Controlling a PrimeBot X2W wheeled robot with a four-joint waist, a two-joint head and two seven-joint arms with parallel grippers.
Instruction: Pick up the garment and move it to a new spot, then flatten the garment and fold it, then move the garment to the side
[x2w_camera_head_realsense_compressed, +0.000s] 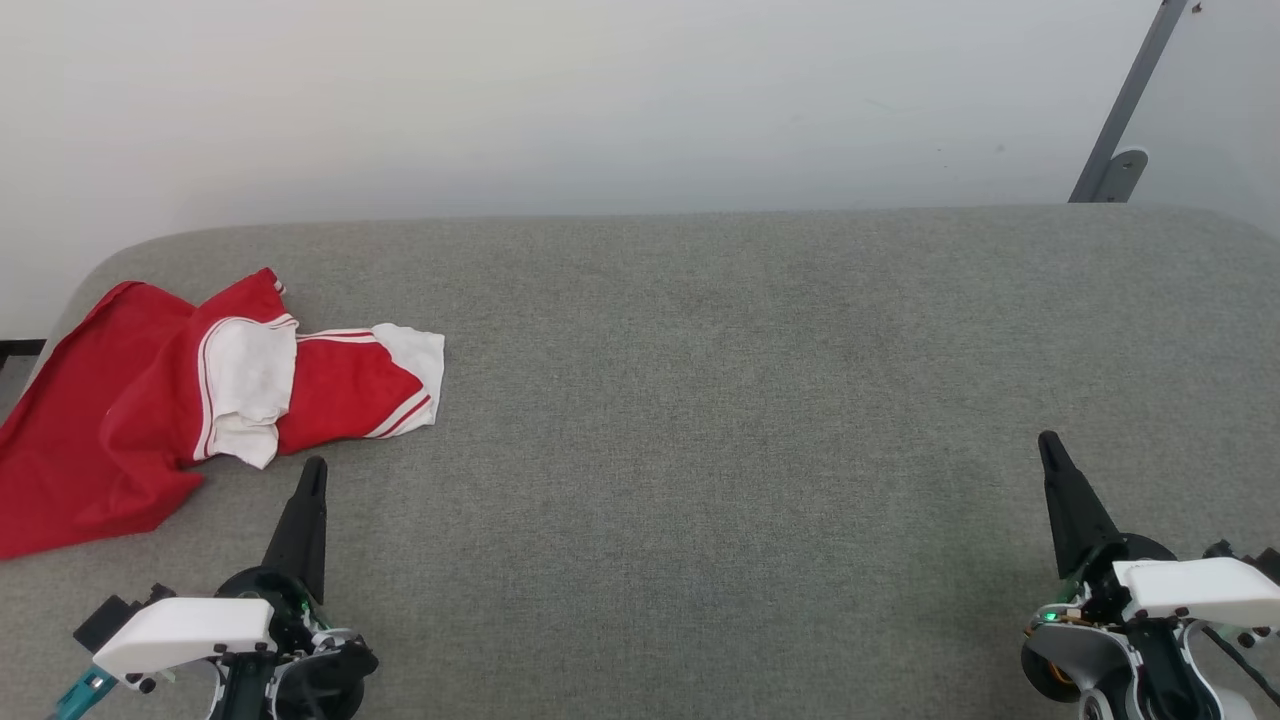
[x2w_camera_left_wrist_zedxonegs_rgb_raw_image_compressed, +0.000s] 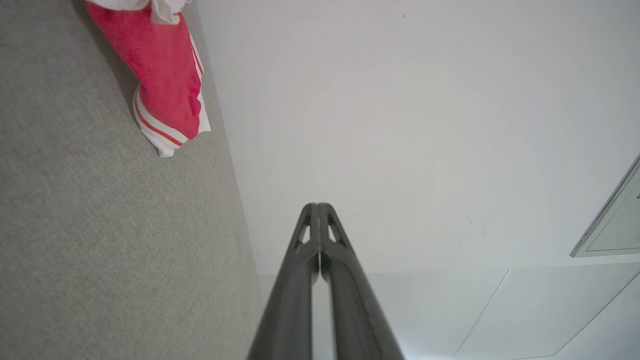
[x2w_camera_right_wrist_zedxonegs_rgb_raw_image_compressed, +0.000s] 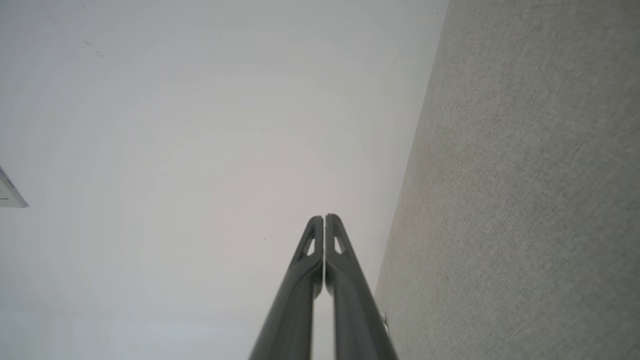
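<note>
The garment (x2w_camera_head_realsense_compressed: 120, 400) ran past the head view's left edge, crumpled so that much of it lay folded out of sight; the left wrist view's top edge cropped it too. The desk (x2w_camera_head_realsense_compressed: 700, 380) ran off right and bottom.

Soft red cloth garment (x2w_camera_head_realsense_compressed: 110, 420) lies on matt, coarse-woven grey fabric surface (x2w_camera_head_realsense_compressed: 700, 400).

My left pincer (x2w_camera_head_realsense_compressed: 316, 472) and right pincer (x2w_camera_head_realsense_compressed: 1050, 446) bear long black tapering fingers (x2w_camera_head_realsense_compressed: 298, 535); white covers (x2w_camera_head_realsense_compressed: 190, 632) cap both wrists, with a green light (x2w_camera_head_realsense_compressed: 1048, 615) on the right.
</note>
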